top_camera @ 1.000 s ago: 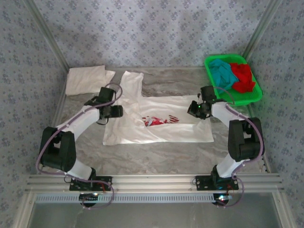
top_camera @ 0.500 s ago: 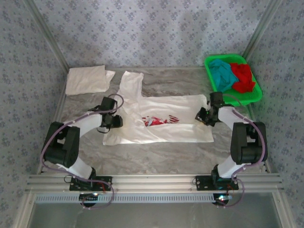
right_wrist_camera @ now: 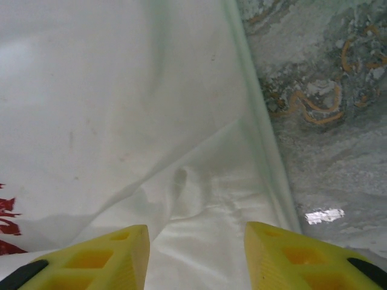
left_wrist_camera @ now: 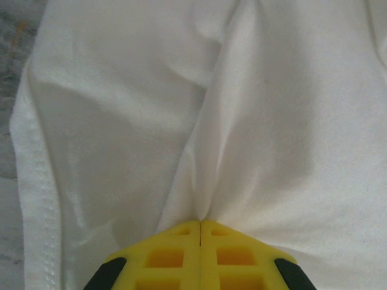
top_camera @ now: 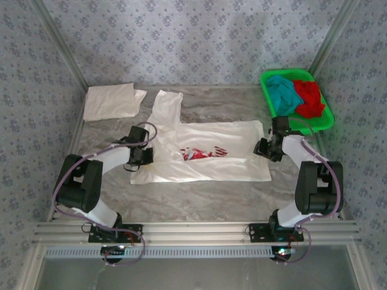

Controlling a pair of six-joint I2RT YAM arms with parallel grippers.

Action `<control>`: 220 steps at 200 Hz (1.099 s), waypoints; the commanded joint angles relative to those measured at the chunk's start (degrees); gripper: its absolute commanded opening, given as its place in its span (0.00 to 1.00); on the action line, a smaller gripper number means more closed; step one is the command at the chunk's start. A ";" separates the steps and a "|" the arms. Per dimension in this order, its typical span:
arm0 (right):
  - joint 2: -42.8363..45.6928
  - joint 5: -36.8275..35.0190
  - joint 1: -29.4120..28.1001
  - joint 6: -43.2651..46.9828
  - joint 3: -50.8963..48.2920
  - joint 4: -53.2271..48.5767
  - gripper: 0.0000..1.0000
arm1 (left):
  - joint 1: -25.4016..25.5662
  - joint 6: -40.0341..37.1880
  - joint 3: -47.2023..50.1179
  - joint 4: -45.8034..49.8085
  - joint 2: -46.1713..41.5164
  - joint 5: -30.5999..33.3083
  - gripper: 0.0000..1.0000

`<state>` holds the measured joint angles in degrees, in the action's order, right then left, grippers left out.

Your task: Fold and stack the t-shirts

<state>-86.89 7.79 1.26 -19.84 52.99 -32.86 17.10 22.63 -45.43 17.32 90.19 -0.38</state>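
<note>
Patterned grey-blue walls enclose a marbled bench. The white printed t-shirt lies partly folded across its middle, with red lettering showing. A green basket in the far right corner holds the teal t-shirt and the red t-shirt. A folded white t-shirt sits in the far left corner. The left fingers are closed, pinching a ridge of the printed shirt. The right fingers stand apart over its right edge, gripping nothing.

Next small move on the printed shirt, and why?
Likely open the left end effector, letting go of that side of the printed shirt after a small straightening tug: it is shut on pinched cloth, while the right end effector hangs open over the other edge.
</note>
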 commanded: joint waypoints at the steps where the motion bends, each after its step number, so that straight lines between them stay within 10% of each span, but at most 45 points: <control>1: -0.79 -2.61 0.30 2.32 1.49 -1.88 0.52 | -1.40 1.53 1.62 3.06 -0.88 3.43 0.00; 92: -5.77 -2.42 -4.96 0.86 5.83 1.38 0.47 | -3.66 1.99 -0.30 8.10 -2.50 3.09 0.00; 122: -3.84 -3.33 -9.74 0.06 10.73 0.10 0.35 | -3.24 1.98 -5.43 11.24 -7.69 4.61 0.76; 159: -7.69 -0.15 -11.49 -0.25 14.29 2.78 0.00 | -1.39 -0.11 -12.29 6.91 -8.71 3.99 0.59; 189: -15.45 4.19 -12.92 -2.16 20.86 2.70 0.00 | -1.03 -0.51 -21.17 8.21 2.78 -0.77 0.32; 220: -16.38 6.04 -13.39 -4.06 20.95 5.21 0.00 | 2.17 1.35 -22.97 6.40 9.19 -1.12 0.43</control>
<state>-102.91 11.14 -11.53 -21.61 72.75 -27.92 16.84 23.07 -67.44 22.24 95.42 0.30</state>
